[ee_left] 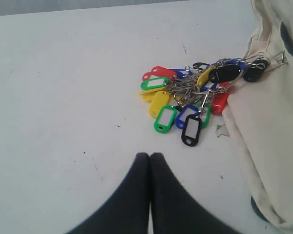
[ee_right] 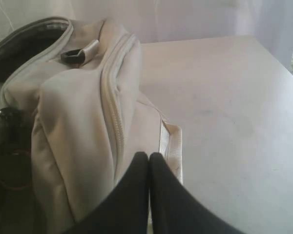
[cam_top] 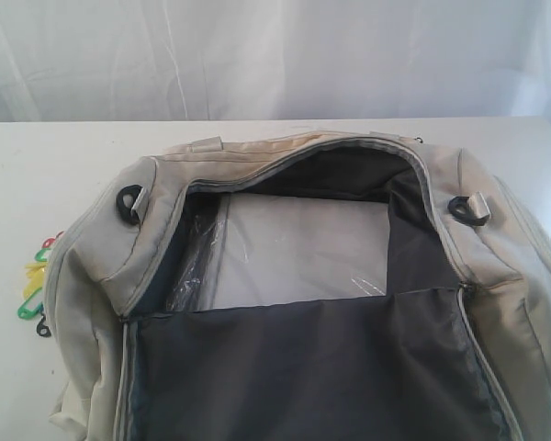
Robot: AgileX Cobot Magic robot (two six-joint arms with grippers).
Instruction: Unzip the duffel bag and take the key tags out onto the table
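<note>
- Far left of the exterior frame: the key tags (cam_top: 35,285) are lying on the table (cam_top: 37,175), tucked right beside the left end of the duffel bag (cam_top: 496,276). Only a strip of red, yellow, green and black is showing from here, so I'm leaning on the wrist camera for the rest.
- The bunch's long axis is running up and down the frame there, along the bag's side.
- The left wrist camera is showing the whole bunch out on bare tabletop, with the tags fanning away from the rings. The black tags at one end look like they're touching the bag fabric, though I can't be sure.
- The left gripper (ee_left: 150,161) is sitting with its fingers nearly closed, probably on something thin. The tags are lying straight ahead of it, near but apart.
- Middle of the exterior frame: the bag is lying wide open, its flap folding toward the bottom edge and the dark lining showing. No tags are visible inside.
- Right side: the right gripper (ee_right: 149,161) is pinched closed and empty, hovering just beside the bag's other end.
- I'm guessing the left arm is the nearer one if the tags need another nudge, with the whole bag lying between them and the right arm.
</note>
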